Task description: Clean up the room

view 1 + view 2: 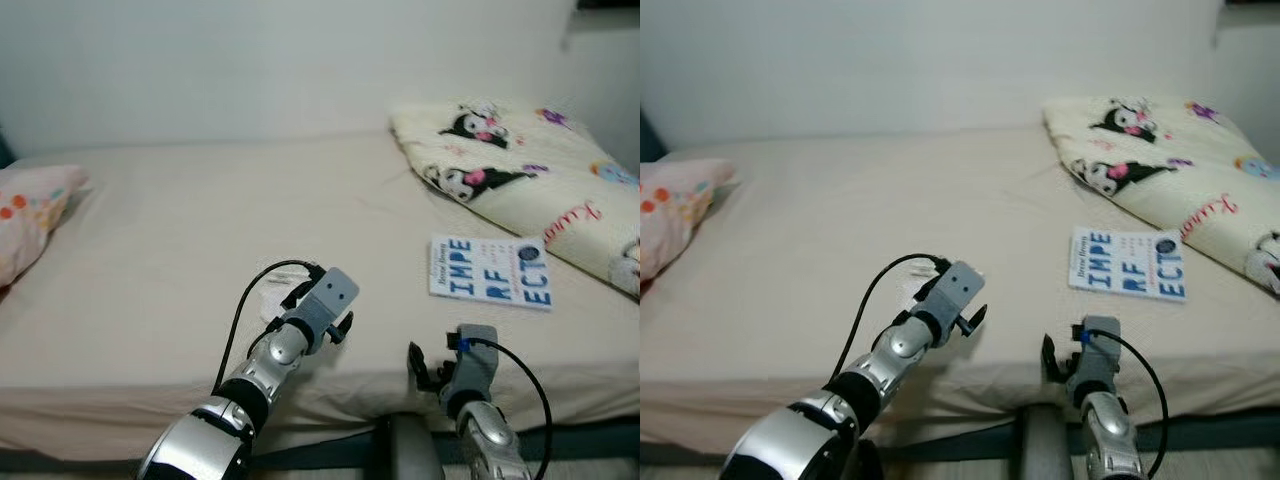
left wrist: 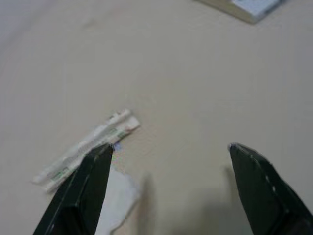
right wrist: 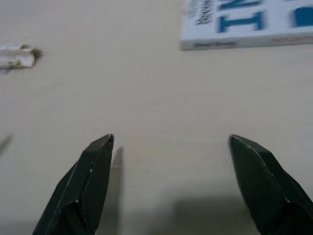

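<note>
Silver left arm outstretched, left hand (image 2: 168, 183) spread wide over a wrapper (image 2: 85, 149) on the bed (image 1: 150, 240)

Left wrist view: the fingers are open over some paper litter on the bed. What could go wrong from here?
1. The wrapper lies flat on the soft bed sheet; the left gripper may pinch fabric instead of it.
2. A white scrap sits by one finger, partly hidden, and could be missed or pushed away.
3. The book lies close by; a wide sweep might nudge it.
</note>
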